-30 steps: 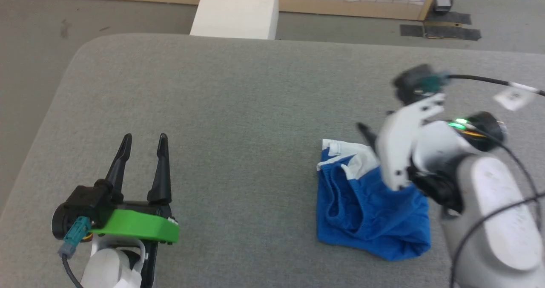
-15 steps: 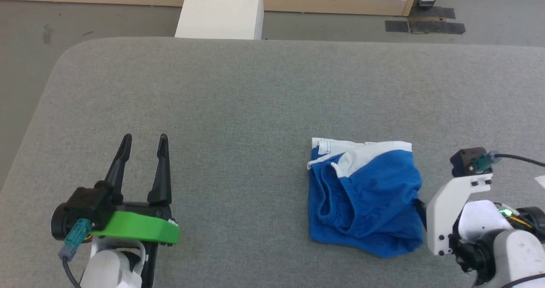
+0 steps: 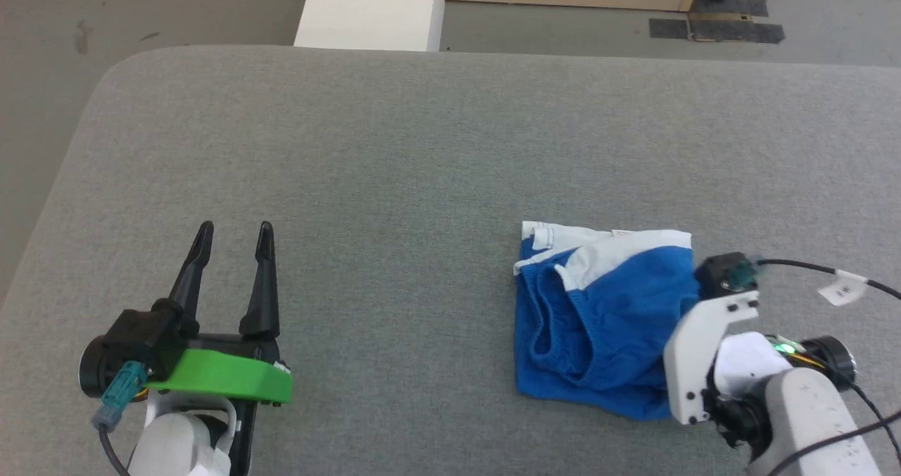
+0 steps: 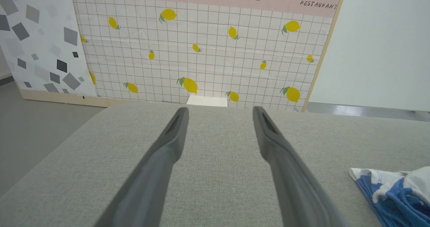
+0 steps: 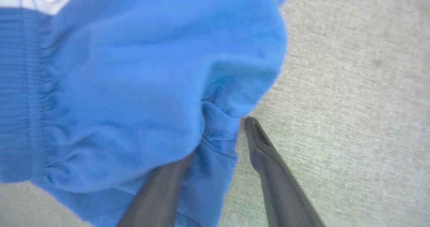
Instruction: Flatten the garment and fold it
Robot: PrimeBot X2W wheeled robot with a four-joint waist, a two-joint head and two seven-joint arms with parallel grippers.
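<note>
Item 1: the garment (image 3: 598,321). Royal-blue cloth, white band along its far edge, lying crumpled on the right near part of the grey surface (image 3: 422,145).

Item 2: left end effector (image 3: 232,240). Fingers spread wide with nothing between them, over the left near part of the surface, well apart from the garment.

Item 3: right end effector (image 5: 223,126). At the garment's near right edge, fingers partly apart astride a blue fold. One finger is tucked under the cloth and the other is just outside it. I cannot tell whether the fold is pinched.

Item 4: lemon-print panel (image 4: 201,52), beyond the surface's far edge.
</note>
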